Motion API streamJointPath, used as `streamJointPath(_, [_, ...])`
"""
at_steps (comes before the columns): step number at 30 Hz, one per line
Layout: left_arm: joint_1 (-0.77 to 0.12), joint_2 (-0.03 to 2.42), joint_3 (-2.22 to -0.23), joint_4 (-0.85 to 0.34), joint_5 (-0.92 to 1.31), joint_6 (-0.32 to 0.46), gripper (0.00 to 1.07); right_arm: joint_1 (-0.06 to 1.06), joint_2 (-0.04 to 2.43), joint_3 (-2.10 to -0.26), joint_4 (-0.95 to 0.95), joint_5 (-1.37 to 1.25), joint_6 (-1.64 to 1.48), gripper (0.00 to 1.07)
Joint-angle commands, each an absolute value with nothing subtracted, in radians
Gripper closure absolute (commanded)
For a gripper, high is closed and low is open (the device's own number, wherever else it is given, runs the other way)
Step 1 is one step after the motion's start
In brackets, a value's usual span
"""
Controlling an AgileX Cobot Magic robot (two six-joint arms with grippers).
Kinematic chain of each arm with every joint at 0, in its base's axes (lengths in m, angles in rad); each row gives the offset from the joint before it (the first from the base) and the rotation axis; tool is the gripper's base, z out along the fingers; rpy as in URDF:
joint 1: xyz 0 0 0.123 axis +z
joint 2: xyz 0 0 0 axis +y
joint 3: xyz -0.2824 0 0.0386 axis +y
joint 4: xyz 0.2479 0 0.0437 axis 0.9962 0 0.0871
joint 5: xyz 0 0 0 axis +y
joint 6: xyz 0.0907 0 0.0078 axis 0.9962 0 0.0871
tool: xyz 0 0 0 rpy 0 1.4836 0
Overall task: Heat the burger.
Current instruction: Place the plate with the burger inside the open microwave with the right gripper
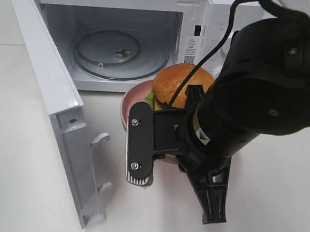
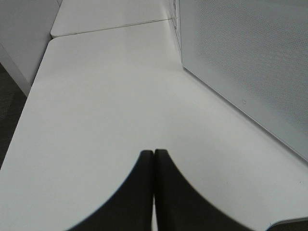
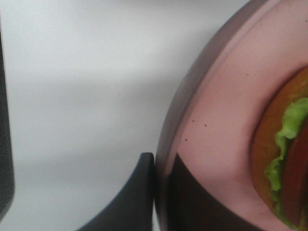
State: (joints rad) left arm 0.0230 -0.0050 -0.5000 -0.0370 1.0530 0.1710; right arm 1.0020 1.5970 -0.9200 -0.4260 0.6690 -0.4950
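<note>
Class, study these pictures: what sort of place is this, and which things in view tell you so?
Probably a robot test bench staged as a kitchen counter: a white microwave with its door open, a burger on a pink plate before it, and a black robot arm over a white table.

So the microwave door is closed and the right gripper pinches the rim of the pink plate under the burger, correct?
No: the exterior high view shows the microwave door open. The right gripper does pinch the rim of the pink plate under the burger.
</note>
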Motion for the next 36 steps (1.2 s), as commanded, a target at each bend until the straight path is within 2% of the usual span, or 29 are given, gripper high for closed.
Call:
streamJointPath(1, [0.024, -0.028, -0.498, -0.044, 1.041, 0.169, 1.06, 1.002, 1.582, -0.924, -0.464, 0.62, -0.571, 1.07])
streamJointPath(15, [0.024, -0.028, -0.498, -0.044, 1.041, 0.169, 1.06, 1.001, 1.586, -0.924, -0.464, 0.534, -0.818, 1.07])
streamJointPath(25, [0.024, -0.028, -0.498, -0.044, 1.041, 0.169, 1.06, 1.0, 1.586, -0.924, -0.472, 0.453, -0.834, 1.07])
streamJointPath(36, [0.024, -0.028, -0.498, -0.044, 1.041, 0.169, 1.06, 0.915, 1.586, -0.924, -0.401, 0.394, -0.921, 1.07])
